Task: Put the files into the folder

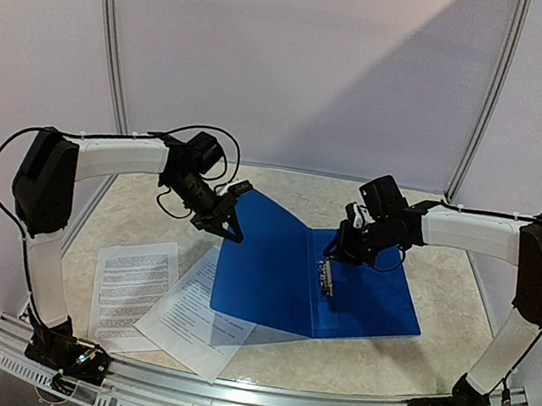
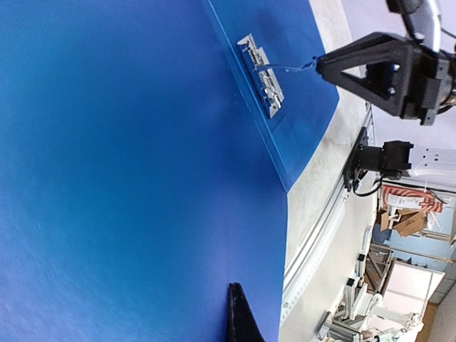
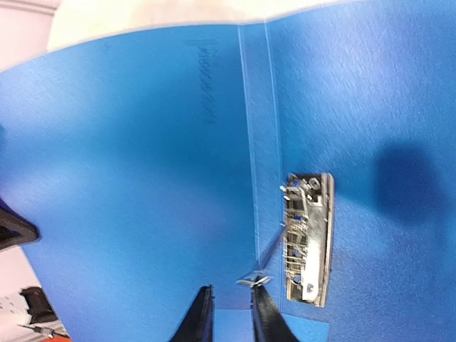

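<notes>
Both at open folder [image 1: 368,303] — L gripper [image 1: 230,222] clamped on raised cover [image 1: 263,262], R gripper [image 3: 231,317] slightly apart by clip [image 3: 308,239].

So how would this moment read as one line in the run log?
folder open | left jaws pinching raised cover | right jaws slightly parted at clip lever | both files on table, not inside

The left arm [image 1: 121,157] reaches inward above its base with the wrist rolled sideways, and the left pincer [image 1: 229,226] is clamped on the raised cover of the folder [image 1: 267,268]. The right arm [image 1: 474,232] bends inward and tips down at the wrist. The right pincer [image 3: 231,292] points downward, its jaws parted by a narrow gap.
</notes>
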{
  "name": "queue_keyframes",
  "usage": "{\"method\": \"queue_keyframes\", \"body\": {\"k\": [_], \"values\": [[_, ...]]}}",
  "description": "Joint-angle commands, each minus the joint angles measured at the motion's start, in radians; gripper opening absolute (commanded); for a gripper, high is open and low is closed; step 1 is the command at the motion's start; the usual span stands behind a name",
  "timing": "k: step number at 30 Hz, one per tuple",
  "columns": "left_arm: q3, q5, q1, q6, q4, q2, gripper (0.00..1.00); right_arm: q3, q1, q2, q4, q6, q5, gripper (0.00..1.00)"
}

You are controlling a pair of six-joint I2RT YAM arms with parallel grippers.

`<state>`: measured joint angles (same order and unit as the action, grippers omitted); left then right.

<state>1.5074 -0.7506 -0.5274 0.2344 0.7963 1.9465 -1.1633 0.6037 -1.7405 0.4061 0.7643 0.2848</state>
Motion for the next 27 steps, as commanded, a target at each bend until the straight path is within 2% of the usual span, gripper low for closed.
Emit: {"method": "queue_keyframes", "body": {"k": [1, 4, 9, 11, 15, 19, 23, 27], "values": [[-0.011, -0.004, -0.002, -0.035, 0.030, 0.013, 0.00, -0.061, 0.002, 0.001, 0.039, -0.087, 0.008, 0.25], [-0.004, -0.003, -0.002, -0.040, 0.035, 0.016, 0.00, -0.098, 0.003, 0.016, 0.074, -0.182, -0.007, 0.37], [0.002, -0.002, -0.002, -0.046, 0.038, 0.017, 0.00, -0.097, 0.010, 0.091, 0.111, -0.479, -0.049, 0.54], [0.002, -0.004, -0.002, -0.047, 0.039, 0.019, 0.00, -0.039, 0.046, 0.143, 0.094, -0.665, -0.050, 0.58], [0.006, -0.014, -0.002, -0.039, 0.037, 0.027, 0.00, 0.155, 0.115, 0.280, -0.007, -1.230, 0.002, 0.71], [0.010, -0.020, -0.002, -0.038, 0.038, 0.032, 0.00, 0.275, 0.120, 0.366, -0.059, -1.558, 0.035, 0.80], [0.008, -0.016, -0.002, -0.043, 0.041, 0.034, 0.00, 0.287, 0.121, 0.319, -0.104, -1.672, -0.092, 0.80], [0.008, -0.017, -0.002, -0.040, 0.042, 0.037, 0.00, 0.254, 0.120, 0.226, -0.137, -1.722, -0.107, 0.78]]}}
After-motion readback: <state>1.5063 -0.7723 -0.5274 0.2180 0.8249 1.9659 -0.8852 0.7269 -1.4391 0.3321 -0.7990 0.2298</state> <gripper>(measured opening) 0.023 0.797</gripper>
